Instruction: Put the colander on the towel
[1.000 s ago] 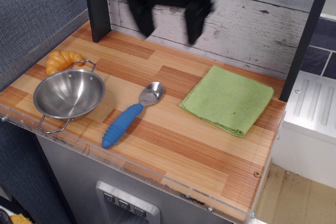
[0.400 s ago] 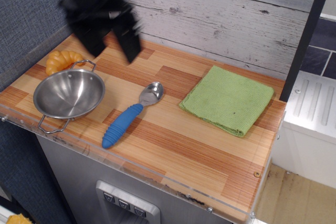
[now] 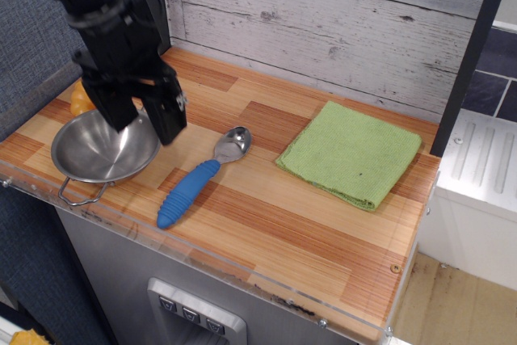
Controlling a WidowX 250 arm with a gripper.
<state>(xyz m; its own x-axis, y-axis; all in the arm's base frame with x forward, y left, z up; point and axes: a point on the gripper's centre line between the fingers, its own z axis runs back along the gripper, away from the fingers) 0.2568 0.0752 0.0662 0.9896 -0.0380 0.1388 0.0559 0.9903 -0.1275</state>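
The colander (image 3: 101,151) sat at the 9 o'clock edge of the surface (image 3: 266,216), with the gripper (image 3: 144,119) above its far rim, fingers (image 3: 168,119) spread apart and holding nothing. The towel (image 3: 351,153) lay well apart toward 3 o'clock, a blue-handled spoon (image 3: 198,177) between them.

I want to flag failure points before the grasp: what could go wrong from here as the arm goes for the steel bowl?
1. The open gripper straddles the colander at its thin, shiny back rim; such a grip may slip or tilt the bowl on lifting.
2. The spoon lies between the colander and the towel; a low carry could knock it.
3. The colander sits near the counter's front edge; a nudge could push it off.
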